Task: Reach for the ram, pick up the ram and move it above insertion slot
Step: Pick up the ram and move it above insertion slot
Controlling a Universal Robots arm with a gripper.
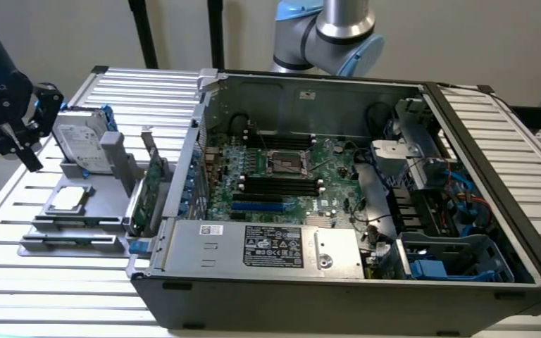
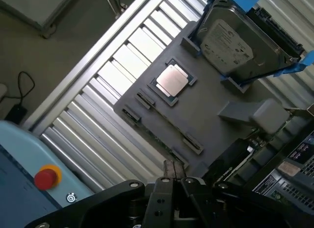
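Entry: reach for the ram. Gripper (image 2: 174,165) pressed together, empty, above the gray fixture (image 2: 208,93).
We take the ram (image 2: 156,136) to be the thin strip on edge in the fixture's long clip slot, though we cannot be sure. Advice: spread the fingers first, square them across its flat faces, clear of the CPU (image 2: 171,80).
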